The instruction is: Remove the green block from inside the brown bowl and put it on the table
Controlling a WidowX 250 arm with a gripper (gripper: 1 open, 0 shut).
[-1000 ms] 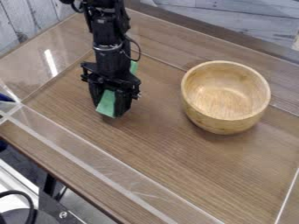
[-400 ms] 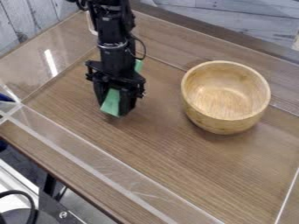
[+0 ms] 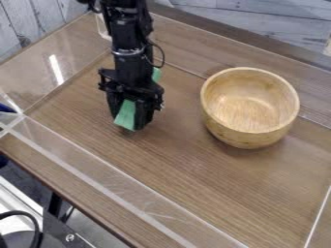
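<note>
— Pincer [image 3: 132, 120]: your black gripper points straight down, jaws closed on the green block [image 3: 128, 115]. Confirm?

— Confirmed. You have it clamped at the left of the table [image 3: 195, 184], fingertips low, at or just above the wood.

— Surface, item one?

— Brown wood-grain tabletop with long plank streaks. Clear acrylic walls [image 3: 77, 165] edge it; the left wall catches a bright glare.

— Room, item two?

— Pale boards beyond the far edge. Dark frame parts and cables show under the near left corner.

— Item three, the brown bowl [image 3: 250, 106]?

— Light tan wood, thick wall, upright, right of your pincer and well apart from it. Its visible inside holds nothing.

— What can you not read?

— The arm's upper part is cut off by the top edge. The block is mostly hidden by the fingers; only a green strip between them and a sliver higher up at the right show. Whether its lower end touches the table, you cannot tell.

— Block relative to pincer?

— Between the jaws, running up and down, outside the bowl.
</note>
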